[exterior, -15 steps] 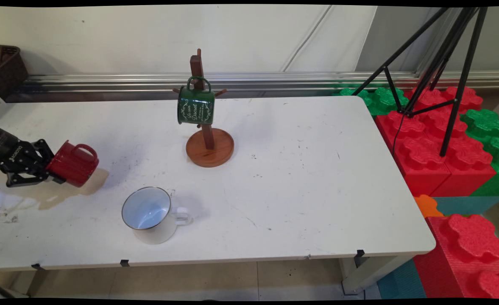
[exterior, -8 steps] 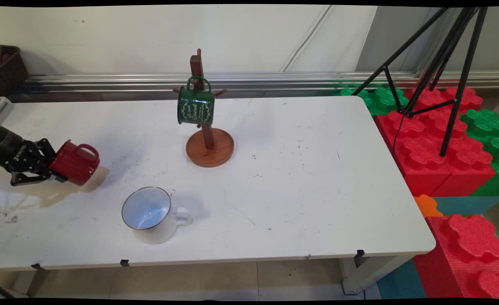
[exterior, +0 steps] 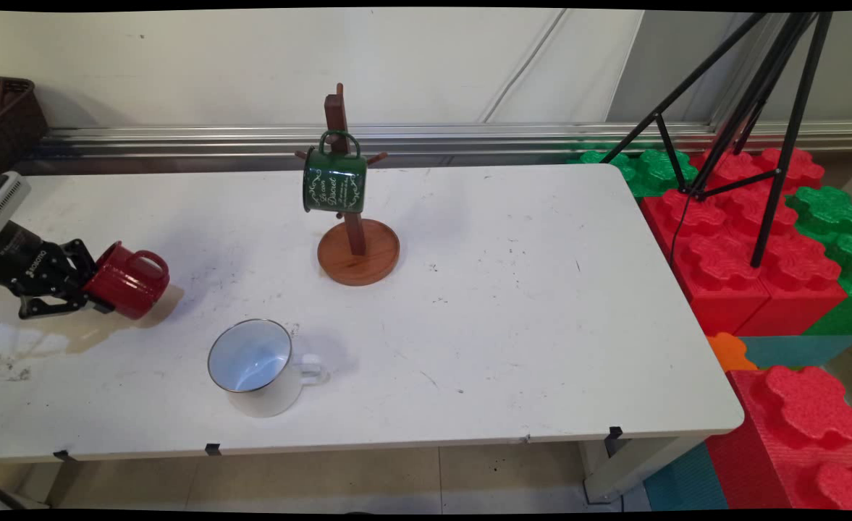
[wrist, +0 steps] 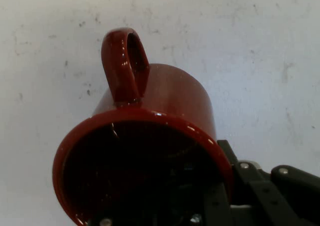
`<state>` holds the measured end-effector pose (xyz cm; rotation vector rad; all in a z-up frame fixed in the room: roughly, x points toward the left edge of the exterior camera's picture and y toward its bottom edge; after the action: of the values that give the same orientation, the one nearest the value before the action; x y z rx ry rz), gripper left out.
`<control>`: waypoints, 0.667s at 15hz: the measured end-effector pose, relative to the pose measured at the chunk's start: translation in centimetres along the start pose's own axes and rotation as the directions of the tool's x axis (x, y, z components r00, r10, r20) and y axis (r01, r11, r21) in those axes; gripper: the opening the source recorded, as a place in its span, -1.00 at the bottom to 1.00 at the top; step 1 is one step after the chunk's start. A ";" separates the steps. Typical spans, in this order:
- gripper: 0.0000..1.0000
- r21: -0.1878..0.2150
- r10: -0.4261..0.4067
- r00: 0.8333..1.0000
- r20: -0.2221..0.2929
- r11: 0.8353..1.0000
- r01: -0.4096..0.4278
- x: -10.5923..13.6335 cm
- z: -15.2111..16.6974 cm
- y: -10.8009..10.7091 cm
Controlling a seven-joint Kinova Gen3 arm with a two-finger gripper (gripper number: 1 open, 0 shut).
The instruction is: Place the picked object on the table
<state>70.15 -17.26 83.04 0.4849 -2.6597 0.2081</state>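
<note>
One red mug (exterior: 127,279) was down on the table (exterior: 512,311) at its left end, tipped sideways, handle up, the gripper (exterior: 82,284) clamped on its rim. Glazed and probably rigid, slick and breakable, it looked best held at the rim wall.

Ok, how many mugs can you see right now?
3. The red mug is on its side in the gripper at the table's left, the white mug stands near the front edge, the green mug hangs on the wooden stand.
</note>
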 end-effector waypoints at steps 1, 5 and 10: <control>-1.00 -0.002 0.005 1.000 0.004 1.000 -0.005 0.0 0.1 0.1; -1.00 -0.005 0.020 1.000 0.014 1.000 -0.020 0.2 0.3 0.2; 1.00 -0.003 0.042 0.999 0.015 0.999 -0.042 0.5 0.3 0.1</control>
<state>69.57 -17.43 82.96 0.4321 -2.6864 0.2140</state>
